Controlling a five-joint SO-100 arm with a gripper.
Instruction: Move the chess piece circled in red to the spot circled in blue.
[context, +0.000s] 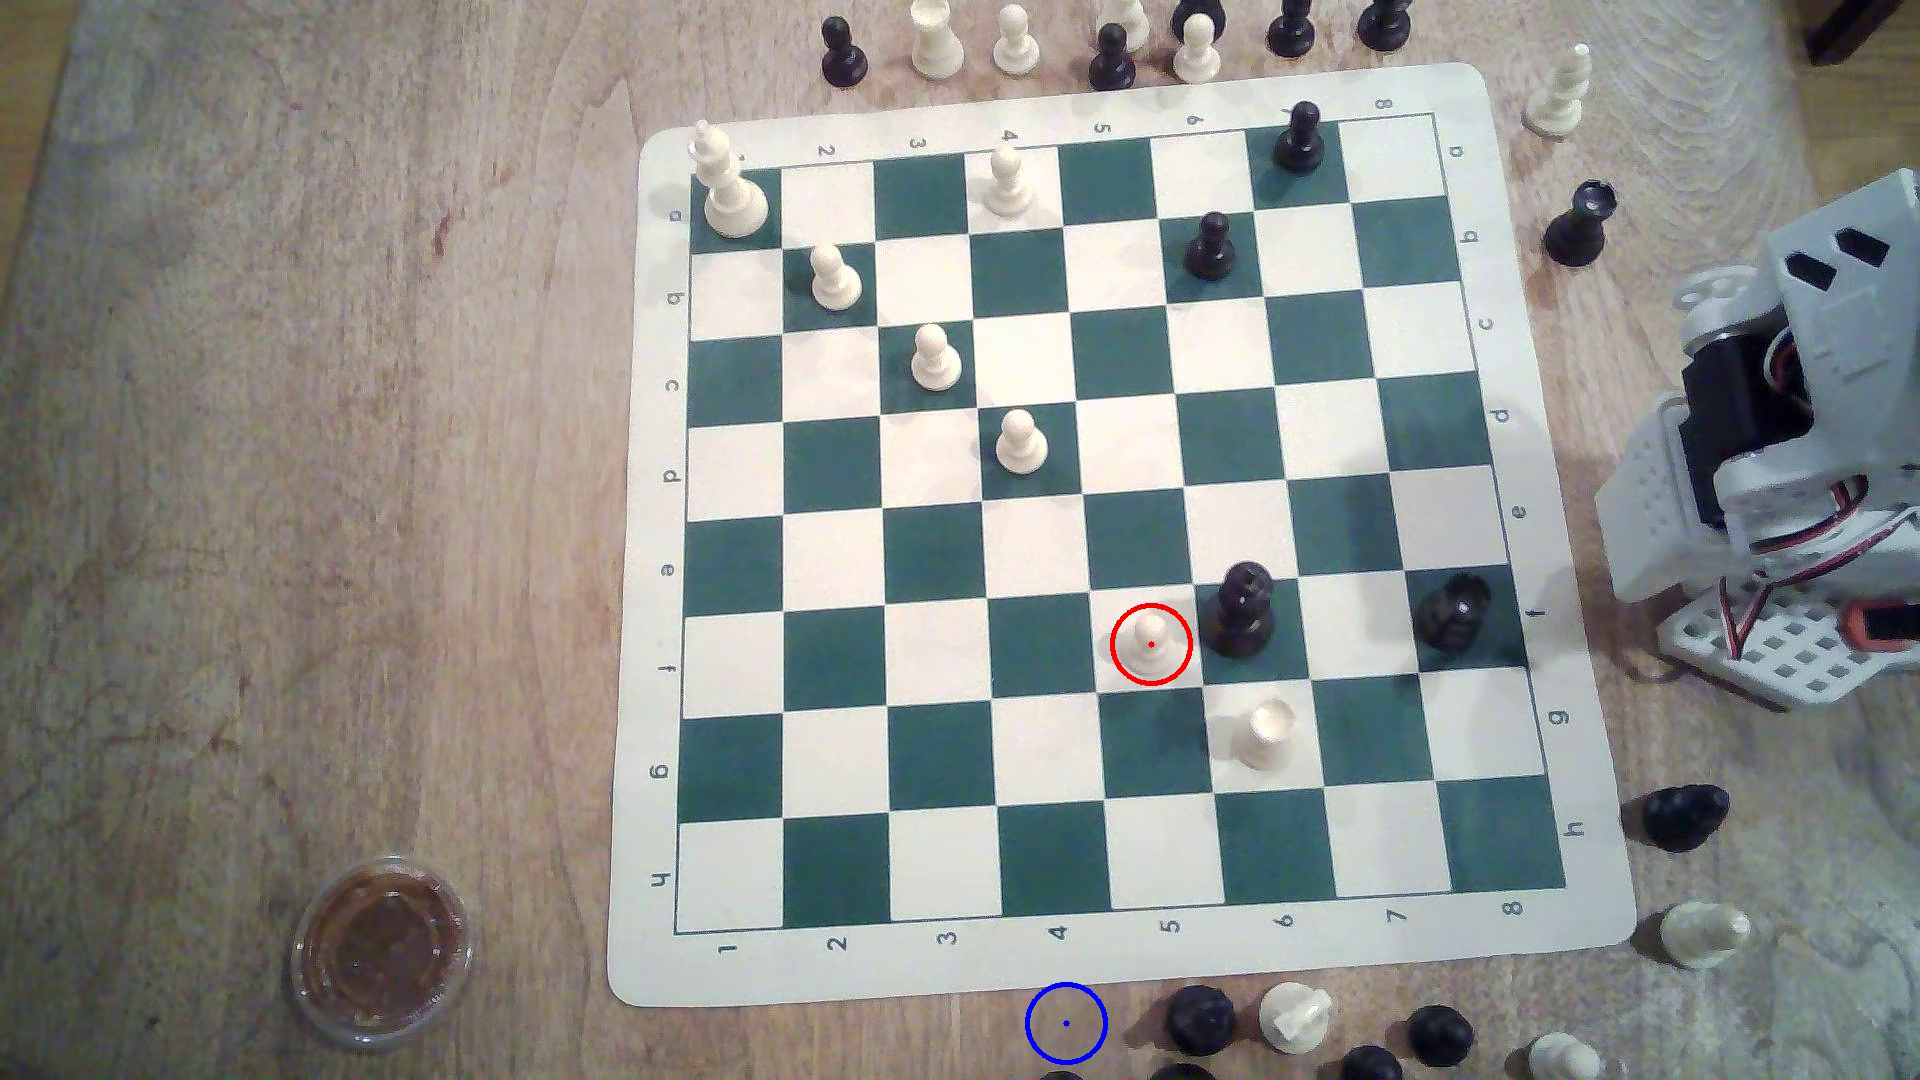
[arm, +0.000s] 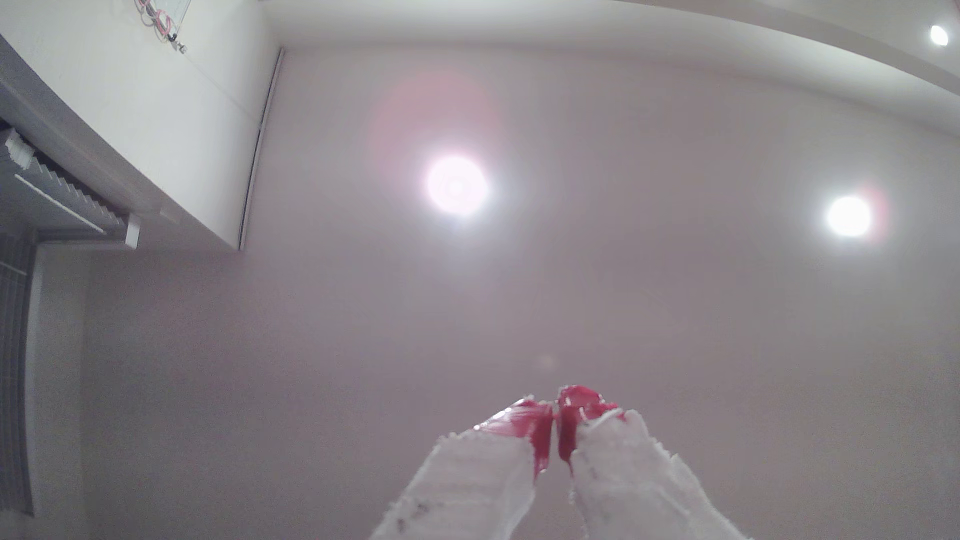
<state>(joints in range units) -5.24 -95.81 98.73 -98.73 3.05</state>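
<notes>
Exterior view, from above: a green-and-cream chess mat (context: 1122, 976) is lying on a worn wooden table (context: 312, 415). The cream-white pawn (context: 1150, 636) ringed in red is standing upright on a cream square in row f, column 5, touching nothing. A tall black piece (context: 1243, 609) is standing on the green square just beside it toward the exterior view's right, and a wider flat-topped cream piece (context: 1268, 732) is sitting one row nearer the lower edge, diagonally adjacent. The blue ring (context: 1066, 1023) with its centre dot is marking bare wood just off the mat's lower edge, below column 4, well apart from the pawn; a black piece (context: 1200, 1020) is lying near it toward the exterior view's right. A small lidded cup of brown sauce (context: 381, 947) is resting on the table toward the exterior view's left. The arm (context: 1787, 447), white and grey with red and black wiring, is sitting folded at the exterior view's right edge, off the mat. Wrist view: the camera is facing a pale ceiling (arm: 571, 285) with round lights (arm: 456, 185), and the gripper (arm: 554, 420) is showing its red-tipped white fingers (arm: 537, 433) pressed together with nothing between them.
</notes>
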